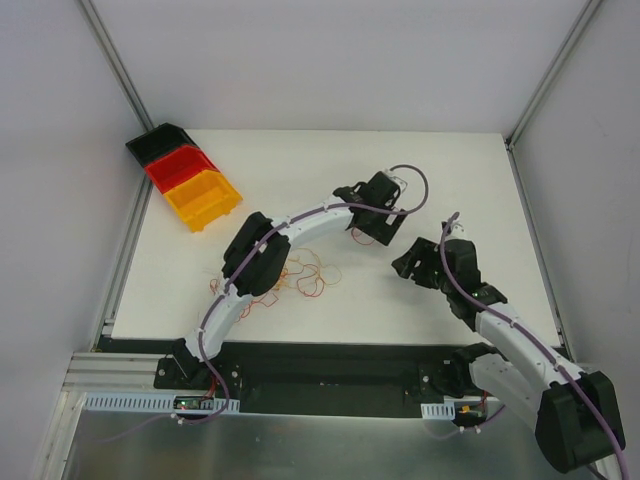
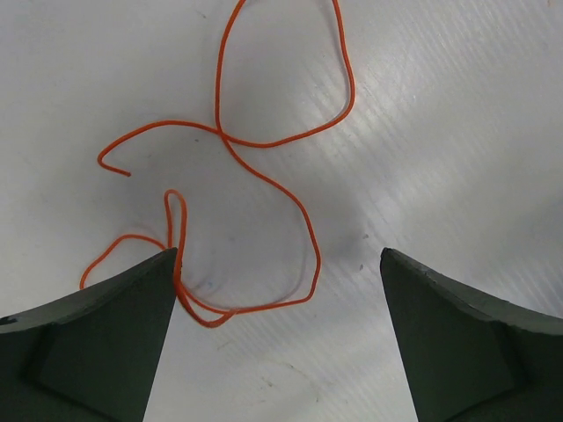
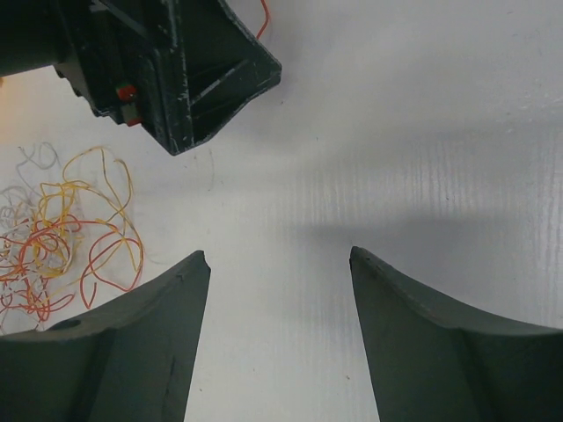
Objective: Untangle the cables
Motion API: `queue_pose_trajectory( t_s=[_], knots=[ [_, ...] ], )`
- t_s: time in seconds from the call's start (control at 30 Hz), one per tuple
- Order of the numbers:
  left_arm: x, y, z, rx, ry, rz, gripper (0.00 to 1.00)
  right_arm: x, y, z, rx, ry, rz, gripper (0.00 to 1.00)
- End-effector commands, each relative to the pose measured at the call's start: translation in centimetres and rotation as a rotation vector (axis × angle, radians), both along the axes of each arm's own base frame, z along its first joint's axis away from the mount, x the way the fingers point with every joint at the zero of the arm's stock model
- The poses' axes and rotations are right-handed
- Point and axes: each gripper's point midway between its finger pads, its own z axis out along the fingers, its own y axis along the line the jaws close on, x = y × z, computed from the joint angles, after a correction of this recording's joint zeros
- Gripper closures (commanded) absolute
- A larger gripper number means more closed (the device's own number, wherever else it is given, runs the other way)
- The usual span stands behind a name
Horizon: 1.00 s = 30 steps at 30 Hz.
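One orange cable (image 2: 290,198) snakes lengthwise on the table (image 2: 457,132), between the fingers of the wide-spread left tool (image 2: 278,252); the right tool (image 3: 280,255) is spread too, pinching nothing.

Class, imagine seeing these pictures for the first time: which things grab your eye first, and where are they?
A single orange cable loops loose on the white table between the wide-open fingers of the left hand. A tangle of orange, red, yellow and white cables lies beside the elbow of the left arm, towards the table's near edge. Three bins, black, red and yellow, sit at the far left corner.
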Motion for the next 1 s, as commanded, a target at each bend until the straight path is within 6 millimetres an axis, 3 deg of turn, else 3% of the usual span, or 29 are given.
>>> queue_pose_trajectory(
  t_s=[0.0, 0.1, 0.27, 0.33, 0.4, 0.43, 0.53, 0.6, 0.7, 0.9, 0.97],
  knots=[
    [0.6, -0.5, -0.2, 0.066, -0.060, -0.059, 0.08, 0.6, -0.5, 1.1, 0.032, -0.058, -0.045, 0.32],
    [0.4, -0.5, -1.2, 0.113, -0.076, -0.065, 0.16, 0.6, -0.9, 1.2, 0.037, -0.067, -0.064, 0.32],
    [1.0, 0.2, -2.2, 0.205, -0.142, -0.045, 0.44, 0.4, -1.2, 1.3, 0.042, -0.088, -0.081, 0.32],
    [1.9, 0.9, -1.2, 0.238, -0.193, -0.016, 0.68, 0.3, -1.3, 1.3, 0.042, -0.091, -0.083, 0.33],
    [2.7, 1.9, 1.3, 0.246, -0.246, 0.025, 0.95, 0.3, -1.2, 1.3, 0.042, -0.091, -0.078, 0.33],
    [2.8, 2.4, 3.0, 0.228, -0.259, 0.044, 1.00, 0.4, -1.1, 1.4, 0.044, -0.094, -0.073, 0.33],
    [1.6, 4.7, 7.6, 0.115, -0.211, 0.071, 1.00, 0.4, -0.8, 1.5, 0.045, -0.099, -0.053, 0.33],
    [0.5, 7.1, 11.0, 0.015, -0.164, 0.088, 1.00, 0.5, -0.5, 1.6, 0.049, -0.106, -0.034, 0.32],
    [-1.6, 10.8, 14.7, -0.107, -0.094, 0.103, 1.00, 0.5, -0.3, 1.6, 0.055, -0.109, -0.020, 0.32],
    [-2.7, 20.6, 23.2, -0.163, -0.200, 0.280, 1.00, 0.6, 0.1, 1.6, 0.059, -0.105, 0.000, 0.32],
    [-2.7, 24.0, 24.7, -0.135, -0.240, 0.372, 1.00, 0.6, 0.2, 1.6, 0.060, -0.105, 0.006, 0.32]
  ],
)
